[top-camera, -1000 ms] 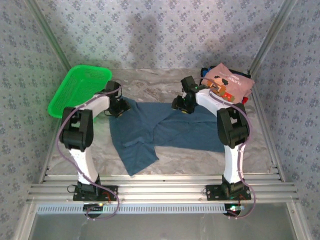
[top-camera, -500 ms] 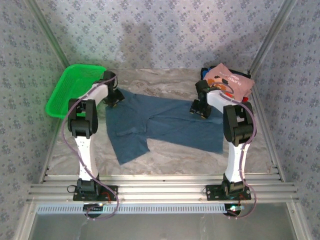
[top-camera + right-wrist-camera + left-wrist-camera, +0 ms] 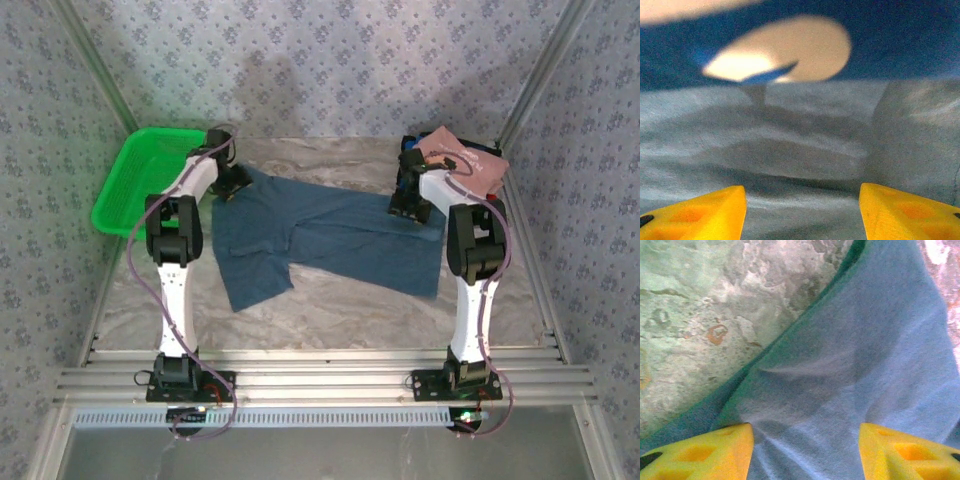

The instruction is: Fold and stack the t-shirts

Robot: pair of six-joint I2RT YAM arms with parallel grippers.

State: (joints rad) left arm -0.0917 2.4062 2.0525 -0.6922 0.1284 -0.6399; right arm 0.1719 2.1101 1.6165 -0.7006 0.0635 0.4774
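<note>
A plain teal-blue t-shirt point(image 3: 330, 235) lies spread across the middle of the table, with one flap reaching toward the near left. My left gripper point(image 3: 232, 185) sits low over its far-left corner. In the left wrist view the yellow fingers point(image 3: 710, 452) stand apart over the flat cloth point(image 3: 865, 355), so the left gripper point(image 3: 805, 440) is open. My right gripper point(image 3: 408, 205) is over the shirt's far-right corner. It point(image 3: 802, 200) is open too, with wrinkled teal cloth point(image 3: 790, 145) under it. A pink printed t-shirt point(image 3: 465, 160) rests on a dark blue t-shirt point(image 3: 410, 145) at the back right.
A green mesh basket point(image 3: 135, 180) sits tilted at the back left, just beside the left arm. Bare marbled tabletop point(image 3: 330, 310) runs along the near side. The dark blue t-shirt with white print point(image 3: 790, 47) lies right beyond the right fingers. Metal frame posts stand at both back corners.
The left arm has moved toward the far side and the right arm outward, drawing the teal-blue shirt's far edge back. Both pairs of jaws have widened.
</note>
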